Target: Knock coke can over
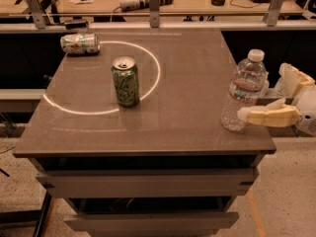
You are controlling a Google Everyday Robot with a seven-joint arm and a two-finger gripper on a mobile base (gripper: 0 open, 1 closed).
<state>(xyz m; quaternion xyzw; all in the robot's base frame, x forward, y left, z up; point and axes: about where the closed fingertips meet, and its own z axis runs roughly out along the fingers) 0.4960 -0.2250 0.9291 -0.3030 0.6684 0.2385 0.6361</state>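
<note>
A green can (125,81) stands upright in the middle of the brown table (148,132), on a white ring painted on the top. A silver can (79,43) lies on its side at the table's far left corner; I cannot read its label. I cannot tell which of the two is the coke can. My gripper (265,94) is at the table's right edge, far to the right of both cans. It is open and empty, and its lower finger (269,116) reaches in next to a water bottle.
A clear plastic water bottle (243,90) with a white cap stands upright near the table's front right corner, right by my gripper. A workbench (187,1) with tools and cables runs behind the table. Drawers sit under the tabletop.
</note>
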